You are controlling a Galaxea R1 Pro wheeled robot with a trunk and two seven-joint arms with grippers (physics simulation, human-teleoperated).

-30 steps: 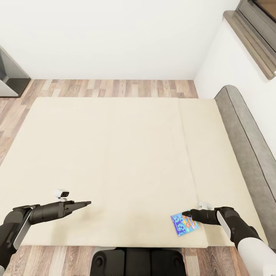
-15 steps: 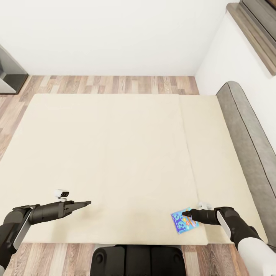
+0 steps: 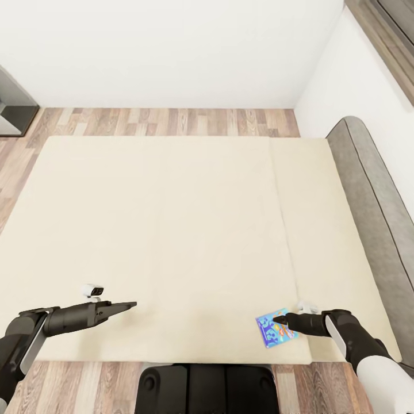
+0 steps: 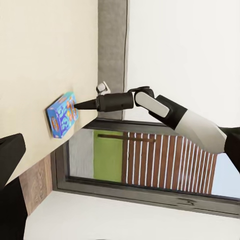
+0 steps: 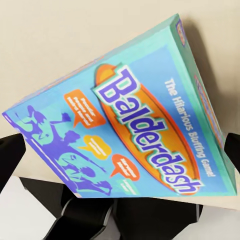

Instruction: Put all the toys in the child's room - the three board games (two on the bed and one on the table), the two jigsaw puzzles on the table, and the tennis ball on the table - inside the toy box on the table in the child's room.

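A wide cream bed [image 3: 172, 230] stands on wood flooring [image 3: 172, 122], its grey headboard [image 3: 374, 195] along the right edge. A blue Balderdash board game [image 3: 275, 331] lies near the bed's front right corner.

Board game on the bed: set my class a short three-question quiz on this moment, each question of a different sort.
1. True or false: the board game lies on the bed.
2. Which tool is at the game? A) left tool B) right tool
3. Fill in: the title on the box in the right wrist view reads ____.

Key: 1 true; 2 B; 3 Balderdash.
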